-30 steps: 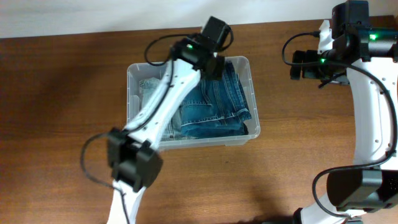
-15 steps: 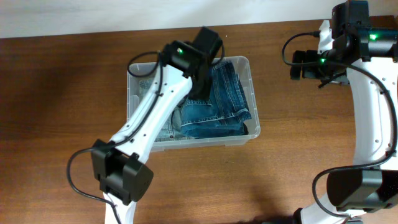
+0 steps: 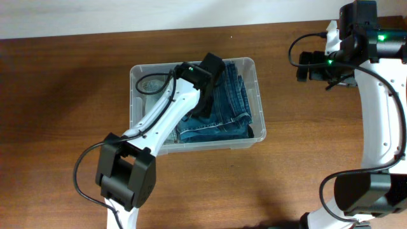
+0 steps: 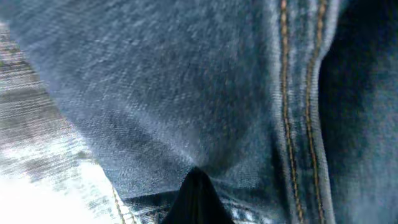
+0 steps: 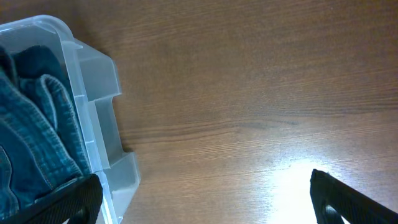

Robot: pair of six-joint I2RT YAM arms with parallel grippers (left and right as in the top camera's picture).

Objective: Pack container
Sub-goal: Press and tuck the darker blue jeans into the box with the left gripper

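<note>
Brown wooden table (image 3: 63,95), grain running left to right, bright glare patch in the right wrist view. Blue jeans (image 3: 232,105) folded and rumpled, orange double stitching along a seam, paler faded denim toward one side. White wall strip (image 3: 95,16) along the table's far edge.

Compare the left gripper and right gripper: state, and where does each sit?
The left gripper is shut; the right gripper is wide open. The left gripper is down inside the container, its tip against the jeans; the right gripper is outside it, over bare table beside the container's corner, with nothing between its fingers. Shared: both have dark fingers.
</note>
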